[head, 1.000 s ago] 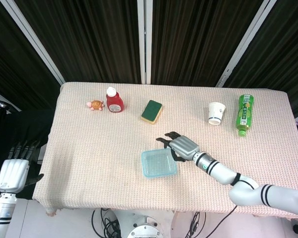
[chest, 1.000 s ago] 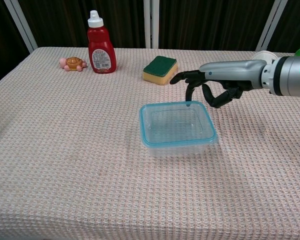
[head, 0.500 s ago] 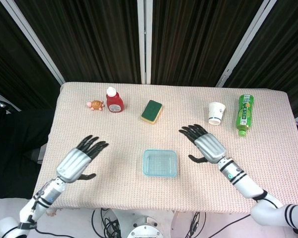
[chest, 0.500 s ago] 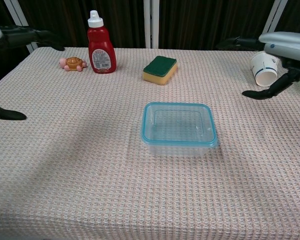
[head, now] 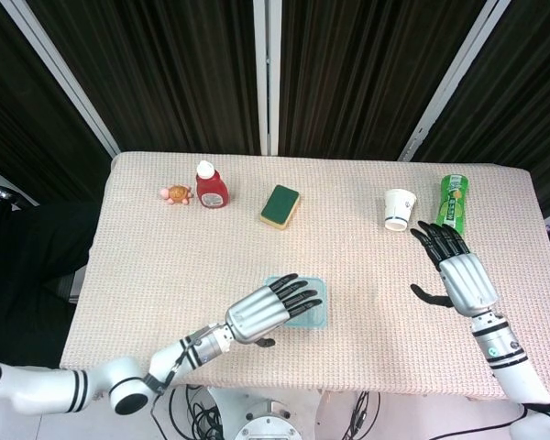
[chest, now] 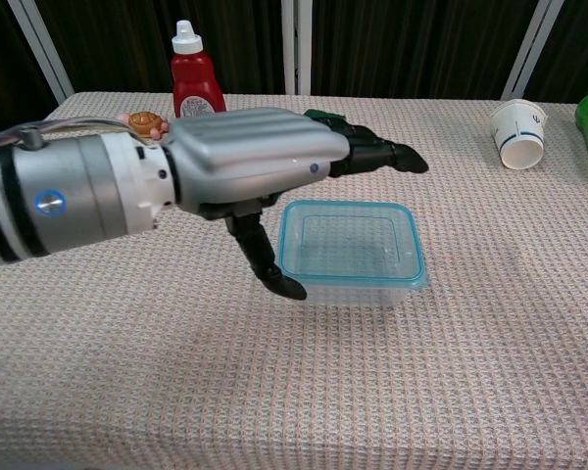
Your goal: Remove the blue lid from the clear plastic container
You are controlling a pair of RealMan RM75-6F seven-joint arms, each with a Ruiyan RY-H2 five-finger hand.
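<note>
The clear plastic container (chest: 351, 257) sits mid-table toward the front, with its blue lid (chest: 348, 205) on top. In the head view only its right part (head: 314, 316) shows under my left hand. My left hand (head: 268, 309) hovers over the container's left side, fingers stretched out flat and holding nothing. In the chest view this hand (chest: 260, 160) fills the left half, its thumb hanging down beside the container's left wall. My right hand (head: 460, 275) is well off to the right, fingers spread, holding nothing.
Along the far side of the table stand a small turtle toy (head: 175, 193), a red ketchup bottle (head: 211, 185), a green-and-yellow sponge (head: 280, 205), a paper cup (head: 399, 209) and a green bottle (head: 453, 203) lying down.
My left hand has swung in from the table's left side to above the container. My right hand has drawn away rightward toward the table's right edge.
</note>
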